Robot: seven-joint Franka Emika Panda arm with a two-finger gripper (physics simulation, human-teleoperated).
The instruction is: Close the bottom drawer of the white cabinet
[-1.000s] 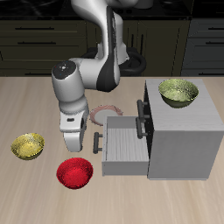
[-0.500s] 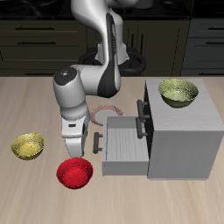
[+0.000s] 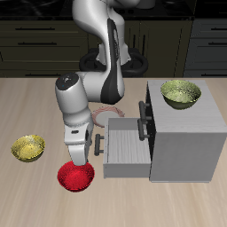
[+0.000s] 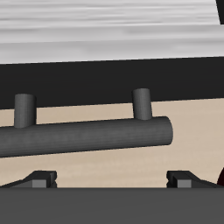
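Note:
The white cabinet [image 3: 184,135] stands on the table. Its bottom drawer [image 3: 126,149] is pulled out, with its short dark bar handle [image 3: 98,144] facing my arm. My gripper [image 3: 80,161] hangs low just in front of that handle, above the red bowl [image 3: 75,176]. In the wrist view the handle [image 4: 87,136] fills the frame close up, in front of the black drawer front [image 4: 105,31]. The gripper [image 4: 112,182] is open: its fingertips [image 4: 39,180] stand wide apart, holding nothing. They do not touch the handle.
A yellow-green bowl [image 3: 181,93] sits on the cabinet's top. A yellow bowl [image 3: 27,148] lies on the table away from the cabinet. A pinkish plate [image 3: 113,111] lies behind my arm. The upper drawers' dark handles [image 3: 142,120] stick out above the open drawer.
My gripper has come down and towards the table's front edge, ending low beside the drawer handle over the red bowl. The drawer has not moved.

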